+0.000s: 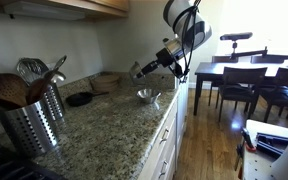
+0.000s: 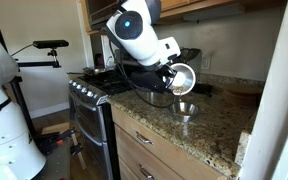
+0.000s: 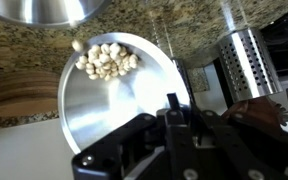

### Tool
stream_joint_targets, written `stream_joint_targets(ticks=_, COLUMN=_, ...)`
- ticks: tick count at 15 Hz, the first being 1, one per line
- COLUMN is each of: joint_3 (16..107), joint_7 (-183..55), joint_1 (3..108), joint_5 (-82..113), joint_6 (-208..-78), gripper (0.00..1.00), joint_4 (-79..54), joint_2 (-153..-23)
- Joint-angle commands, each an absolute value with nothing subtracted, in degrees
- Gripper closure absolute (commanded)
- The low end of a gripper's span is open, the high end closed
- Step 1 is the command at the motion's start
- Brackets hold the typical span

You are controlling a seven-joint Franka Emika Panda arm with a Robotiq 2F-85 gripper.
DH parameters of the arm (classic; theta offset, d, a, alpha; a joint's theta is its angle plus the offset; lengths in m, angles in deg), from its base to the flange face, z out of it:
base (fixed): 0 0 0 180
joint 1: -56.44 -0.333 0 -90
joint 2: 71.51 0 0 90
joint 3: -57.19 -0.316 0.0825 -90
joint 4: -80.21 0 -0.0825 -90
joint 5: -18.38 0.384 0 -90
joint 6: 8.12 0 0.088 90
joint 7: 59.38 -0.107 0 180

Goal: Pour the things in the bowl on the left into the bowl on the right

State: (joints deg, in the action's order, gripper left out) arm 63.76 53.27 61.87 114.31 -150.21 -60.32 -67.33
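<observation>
Closest to my wrist camera, the end effector (image 3: 172, 108) is clenched on the near rim of the shiny round steel bowl (image 3: 114, 105), which I'm holding off the surface and tipped away from me. In both exterior views that bowl (image 2: 182, 78) hangs tilted in the air, mouth turned sideways.

Inside it, the pale nut-like pieces (image 3: 106, 60) have gathered in 1 heap against the far lip. 1 piece sits right at the edge; I cannot tell whether it has left the rim.

Just past that lip is the second round steel bowl (image 3: 44, 10), standing upright on the speckled granite surface (image 3: 184, 40). An exterior view puts it (image 2: 186, 108) below and just beside the tipped one, apart from it.

My read: this is the pour itself, early on, since nearly the whole load is in the held bowl.

Next move, as I judge it: more wrist roll, slowly, with the lip over the lower bowl's opening. The pieces look light and loose, so a quick tip could send some bouncing onto the granite.

Farther off stand a perforated steel utensil holder (image 3: 246, 60) and a round wooden dish (image 3: 24, 100), both well apart from the pour.
</observation>
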Motion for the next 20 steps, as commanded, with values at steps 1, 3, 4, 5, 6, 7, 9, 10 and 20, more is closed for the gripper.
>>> stream_joint_targets(ticks=1, joint_3=63.9, joint_7=58.1, joint_1=62.8, joint_5=117.9, joint_6=-148.1, gripper=0.93, joint_4=-63.5, joint_2=-63.5)
stream_joint_targets(ticks=3, joint_3=64.0, joint_7=59.7, joint_1=62.9, joint_5=119.1, joint_6=-147.5, gripper=0.93, joint_4=-64.0, joint_2=-63.2)
stream_joint_targets(ticks=4, joint_3=64.0, joint_7=60.4, joint_1=62.9, joint_5=119.8, joint_6=-147.3, gripper=0.93, joint_4=-64.3, joint_2=-63.1)
stream_joint_targets(ticks=5, joint_3=64.0, joint_7=60.9, joint_1=63.0, joint_5=120.3, joint_6=-147.1, gripper=0.93, joint_4=-64.5, joint_2=-63.0)
stream_joint_targets(ticks=6, joint_3=64.0, joint_7=61.5, joint_1=63.0, joint_5=120.7, joint_6=-146.9, gripper=0.93, joint_4=-64.8, joint_2=-62.9)
stream_joint_targets(ticks=7, joint_3=64.1, joint_7=62.1, joint_1=63.1, joint_5=121.3, joint_6=-146.5, gripper=0.93, joint_4=-65.2, joint_2=-62.7)
stream_joint_targets(ticks=9, joint_3=64.2, joint_7=63.3, joint_1=63.3, joint_5=122.5, joint_6=-146.0, gripper=0.93, joint_4=-66.0, joint_2=-62.4)
stream_joint_targets(ticks=10, joint_3=64.2, joint_7=63.8, joint_1=63.4, joint_5=122.9, joint_6=-145.8, gripper=0.93, joint_4=-66.4, joint_2=-62.2)
stream_joint_targets(ticks=20, joint_3=65.0, joint_7=66.4, joint_1=65.2, joint_5=122.8, joint_6=-143.1, gripper=0.93, joint_4=-66.6, joint_2=-62.8)
